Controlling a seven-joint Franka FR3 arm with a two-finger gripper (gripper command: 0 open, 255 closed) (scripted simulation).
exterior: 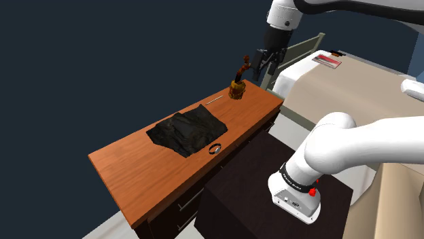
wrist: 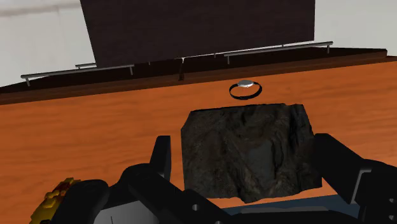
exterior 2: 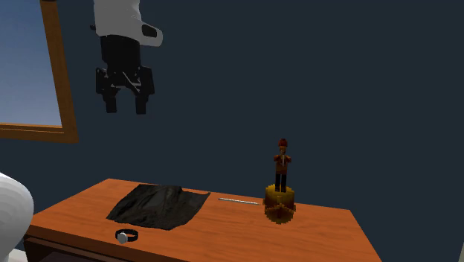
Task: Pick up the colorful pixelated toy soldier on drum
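Note:
The toy soldier (exterior: 239,70), in a red hat and red coat, stands upright on a yellow-brown pixelated drum (exterior: 236,89) at the far end of the orange wooden desk (exterior: 136,176). In the second exterior view the soldier (exterior 2: 281,167) and its drum (exterior 2: 279,205) sit toward the desk's right. My gripper (exterior 2: 125,101) hangs open and empty high above the desk (exterior 2: 327,231), well to that view's left of the toy. In the shoulder view the gripper (exterior: 263,66) is just right of the soldier. From the wrist the drum's edge (wrist: 53,201) peeks beside one finger (wrist: 162,154).
A dark crumpled cloth (exterior: 188,130) lies mid-desk, with a small black wristwatch (exterior: 215,148) near the front edge and a thin rod (exterior: 215,100) near the toy. The dark stand (exterior: 258,190) adjoins the desk. A white bed (exterior: 340,88) is behind. A wooden window frame (exterior 2: 61,89) is on the wall.

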